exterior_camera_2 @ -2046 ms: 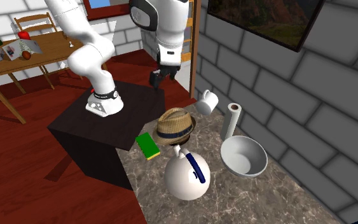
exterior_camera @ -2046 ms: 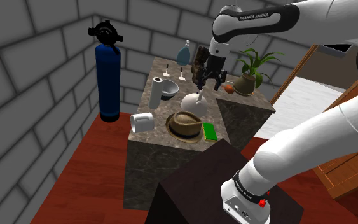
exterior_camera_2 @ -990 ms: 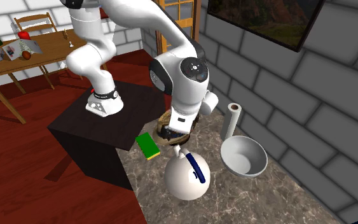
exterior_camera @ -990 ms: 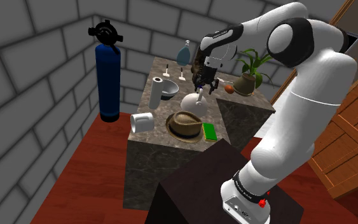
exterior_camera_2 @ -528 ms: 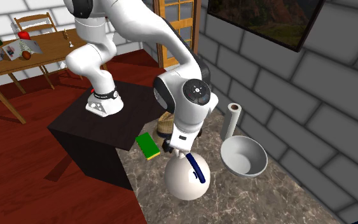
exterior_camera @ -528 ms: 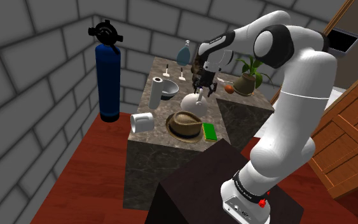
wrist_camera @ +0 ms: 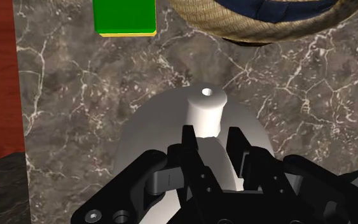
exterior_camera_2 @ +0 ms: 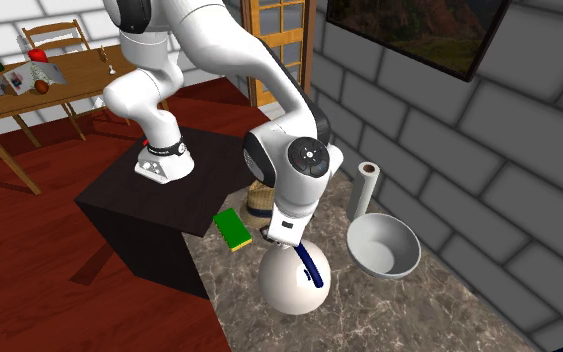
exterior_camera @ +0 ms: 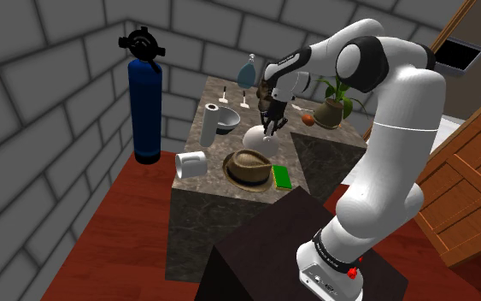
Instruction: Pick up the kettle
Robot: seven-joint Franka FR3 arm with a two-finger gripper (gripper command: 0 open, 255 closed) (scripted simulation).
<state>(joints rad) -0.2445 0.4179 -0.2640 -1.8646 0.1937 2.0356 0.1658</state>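
The end effector (exterior_camera: 270,126) is seen lowered onto the kettle (exterior_camera: 255,138) at the middle of the shoulder view, where the white arm is bent down over the marble tabletop (exterior_camera: 213,178). In the wrist view, the end effector (wrist_camera: 212,133) is shown with its black fingers (wrist_camera: 187,145) set narrowly apart, astride the white top of the kettle (wrist_camera: 149,130) just behind the spout (wrist_camera: 206,108). Whether the fingers touch the kettle cannot be told.

In the second exterior view, the kettle (exterior_camera_2: 289,285) is found at lower centre, standing on the tabletop (exterior_camera_2: 389,315). Its dark blue handle (exterior_camera_2: 312,268) is arched over the round white body, and the arm's wrist is pressed in just above it.

A straw hat (exterior_camera: 249,168) is placed just below the kettle in the shoulder view, with a green sponge (exterior_camera: 282,177) beside it to the right and a white mug (exterior_camera: 190,163) lying to the left.

In the second exterior view, a white bowl (exterior_camera_2: 384,245) and an upright paper roll (exterior_camera_2: 364,190) are seen right of the kettle. The sponge (exterior_camera_2: 234,230) lies to the kettle's upper left, near the dark stand (exterior_camera_2: 169,205).
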